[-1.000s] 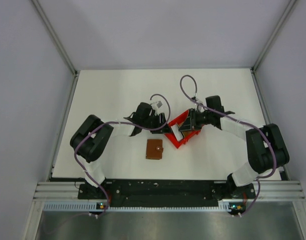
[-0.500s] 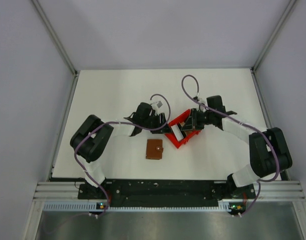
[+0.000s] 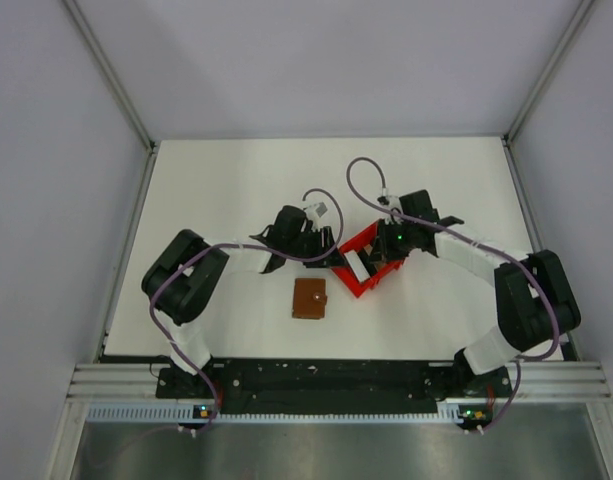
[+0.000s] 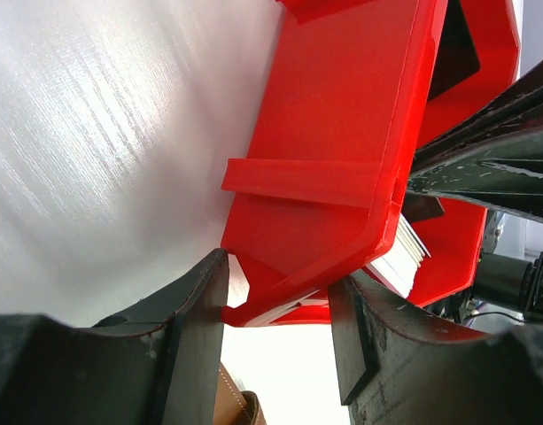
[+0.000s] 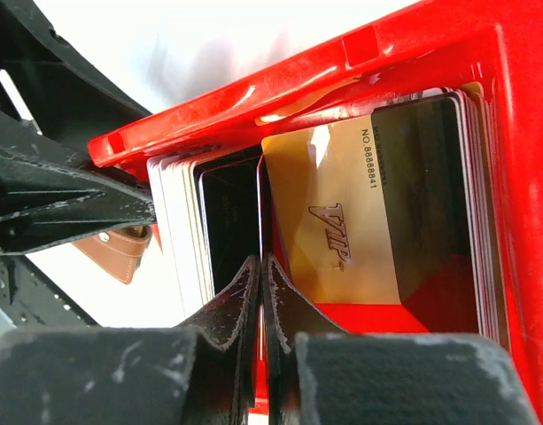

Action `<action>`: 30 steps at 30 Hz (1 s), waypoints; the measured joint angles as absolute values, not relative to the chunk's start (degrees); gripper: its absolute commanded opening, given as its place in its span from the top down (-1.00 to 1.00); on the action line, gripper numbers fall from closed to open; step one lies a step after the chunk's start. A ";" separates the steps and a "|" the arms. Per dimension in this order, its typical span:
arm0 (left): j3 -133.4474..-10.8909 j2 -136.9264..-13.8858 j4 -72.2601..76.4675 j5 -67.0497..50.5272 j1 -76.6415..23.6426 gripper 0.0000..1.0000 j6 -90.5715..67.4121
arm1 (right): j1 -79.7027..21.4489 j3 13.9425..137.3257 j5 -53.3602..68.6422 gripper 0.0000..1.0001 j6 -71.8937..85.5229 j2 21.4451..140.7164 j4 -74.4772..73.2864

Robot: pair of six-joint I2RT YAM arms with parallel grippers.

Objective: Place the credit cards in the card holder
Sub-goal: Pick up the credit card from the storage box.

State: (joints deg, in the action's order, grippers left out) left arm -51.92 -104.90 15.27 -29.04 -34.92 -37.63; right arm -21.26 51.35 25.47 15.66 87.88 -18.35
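Observation:
The credit cards (image 5: 342, 212) stand on edge in a red bin (image 3: 361, 282): a pale stack at the left, a dark card, a gold "VIP" card and another dark one. My right gripper (image 5: 263, 266) reaches into the bin (image 5: 413, 53) and is shut on the thin edge of one card between the dark and gold ones. My left gripper (image 4: 284, 279) grips the bin's near corner (image 4: 333, 115); the pale card stack (image 4: 402, 257) shows past it. The card holder (image 3: 309, 298), a closed brown wallet, lies on the table in front of the bin.
The wallet's edge shows in the left wrist view (image 4: 236, 403) and in the right wrist view (image 5: 120, 252). In the top view both arms meet over the bin, the left gripper (image 3: 331, 258) and the right gripper (image 3: 378, 255) close together. White table (image 3: 236, 190) lies all around, walled at the back and sides.
The right arm's wrist and cable loop have shifted left, bringing the gripper further over the bin. The left arm, bin and wallet have stayed in place.

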 measured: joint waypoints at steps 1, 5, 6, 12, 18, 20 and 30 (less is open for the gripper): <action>-51.92 -105.01 15.31 -29.10 -34.92 0.39 -37.74 | -21.61 51.62 25.15 0.95 15.38 88.33 -18.50; -51.92 -105.32 15.57 -29.21 -34.92 0.39 -37.78 | -22.20 52.47 24.67 0.88 14.55 89.80 -19.29; -51.92 -105.36 15.68 -29.21 -34.92 0.39 -37.78 | -22.31 52.73 24.51 0.86 14.48 90.15 -19.35; -51.94 -105.45 15.99 -29.41 -35.07 0.39 -37.76 | -23.92 53.43 22.44 0.86 13.74 91.74 -19.57; -51.94 -105.54 16.03 -29.67 -35.31 0.39 -37.76 | -24.95 53.45 20.49 0.99 13.15 92.16 -20.08; -51.94 -105.54 16.05 -29.63 -35.31 0.33 -37.78 | -24.97 53.69 19.64 1.00 13.02 92.09 -20.58; -51.94 -105.45 15.99 -28.69 -35.22 -0.19 -37.60 | -24.99 54.15 10.66 1.00 11.64 84.64 -22.81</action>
